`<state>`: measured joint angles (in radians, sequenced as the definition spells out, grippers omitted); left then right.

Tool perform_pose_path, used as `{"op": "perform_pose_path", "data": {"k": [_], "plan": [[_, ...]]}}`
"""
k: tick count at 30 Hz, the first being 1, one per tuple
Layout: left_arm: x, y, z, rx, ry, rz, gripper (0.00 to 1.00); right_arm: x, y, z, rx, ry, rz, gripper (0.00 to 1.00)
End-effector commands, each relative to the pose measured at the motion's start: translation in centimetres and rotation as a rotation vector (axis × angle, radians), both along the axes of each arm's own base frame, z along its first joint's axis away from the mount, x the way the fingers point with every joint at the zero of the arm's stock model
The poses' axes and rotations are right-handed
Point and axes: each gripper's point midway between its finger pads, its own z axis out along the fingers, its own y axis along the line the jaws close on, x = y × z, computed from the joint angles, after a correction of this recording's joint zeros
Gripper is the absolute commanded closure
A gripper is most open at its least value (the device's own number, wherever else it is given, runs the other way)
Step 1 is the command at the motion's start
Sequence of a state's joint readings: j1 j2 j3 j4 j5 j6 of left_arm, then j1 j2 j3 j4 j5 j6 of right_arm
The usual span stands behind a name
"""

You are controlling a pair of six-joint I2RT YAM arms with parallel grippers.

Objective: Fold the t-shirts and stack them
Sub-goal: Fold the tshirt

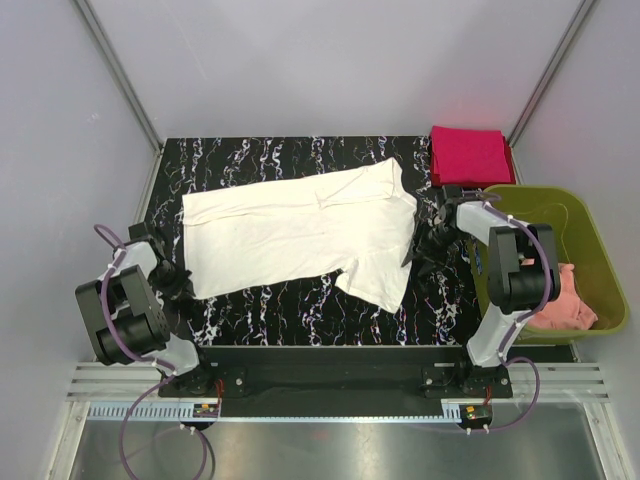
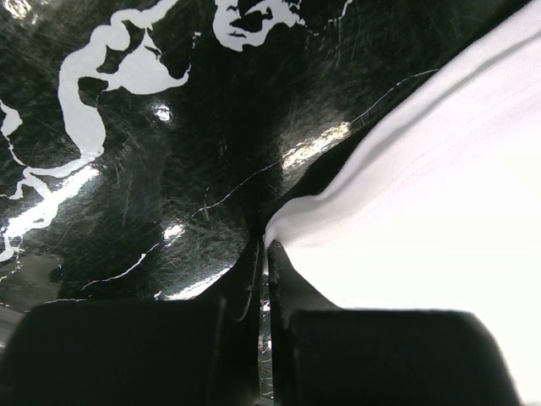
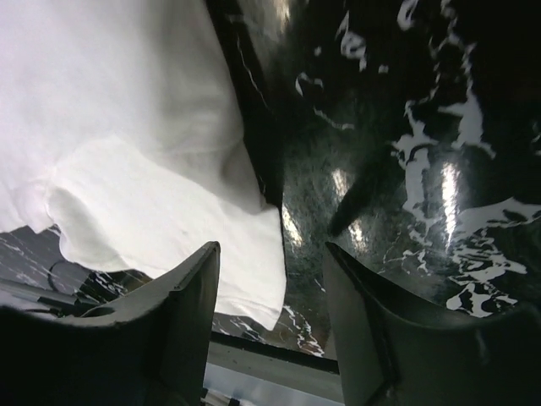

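A large cream-white t-shirt (image 1: 290, 230) lies spread flat across the black marbled table (image 1: 260, 160), plain face up. My left gripper (image 1: 186, 282) sits at its near-left corner. In the left wrist view that gripper (image 2: 264, 245) is shut, with the corner of the white cloth (image 2: 439, 186) pinched at its tips. My right gripper (image 1: 418, 250) is at the shirt's right sleeve. It (image 3: 270, 249) stands open and low over the table, with the edge of the white sleeve (image 3: 127, 127) reaching between its fingers. A folded magenta-red t-shirt (image 1: 468, 155) rests at the table's far right corner.
An olive-green bin (image 1: 592, 228) stands just off the table's right side, with a pink cloth (image 1: 560, 300) inside. The right arm's links pass above the bin's left part. Grey enclosure walls close in the back and both sides.
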<state>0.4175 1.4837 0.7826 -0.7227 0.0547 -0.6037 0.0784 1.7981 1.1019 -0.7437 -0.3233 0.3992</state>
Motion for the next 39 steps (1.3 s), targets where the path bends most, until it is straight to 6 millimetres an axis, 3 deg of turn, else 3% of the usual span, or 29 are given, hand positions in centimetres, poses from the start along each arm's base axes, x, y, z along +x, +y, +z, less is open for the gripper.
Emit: {"op": "perform_pose_path", "data": {"k": [1,5,15,21,25,28,33,39], "plan": [[0.2,0.2,0.4,0.020,-0.030,0.006,1.00,3.2,-0.8,0.2,-0.060,-0.075,0.007,0.41],[0.2,0.0,0.5,0.011,-0.033,0.008,1.00,4.0,-0.5,-0.7,-0.047,-0.064,-0.001,0.46],[0.2,0.0,0.6,0.011,-0.042,0.005,1.00,3.8,-0.6,-2.0,-0.057,-0.072,-0.022,0.57],[0.3,0.0,1.0,0.012,-0.053,0.006,1.00,3.3,-0.2,-2.1,-0.033,-0.072,-0.021,0.59],[0.1,0.0,1.2,0.015,-0.050,0.018,1.00,3.2,0.3,-1.8,-0.005,-0.071,-0.019,0.72],[0.0,-0.1,1.2,0.016,-0.040,0.034,1.00,2.5,0.2,-1.3,-0.003,-0.060,-0.020,0.99],[-1.3,0.1,1.4,0.045,-0.020,0.090,1.00,-0.3,-1.3,-0.7,-0.090,-0.016,-0.042,1.00],[-2.8,0.1,0.6,0.059,0.041,0.125,1.00,0.1,-3.2,0.0,-0.191,-0.017,-0.041,1.00]]}}
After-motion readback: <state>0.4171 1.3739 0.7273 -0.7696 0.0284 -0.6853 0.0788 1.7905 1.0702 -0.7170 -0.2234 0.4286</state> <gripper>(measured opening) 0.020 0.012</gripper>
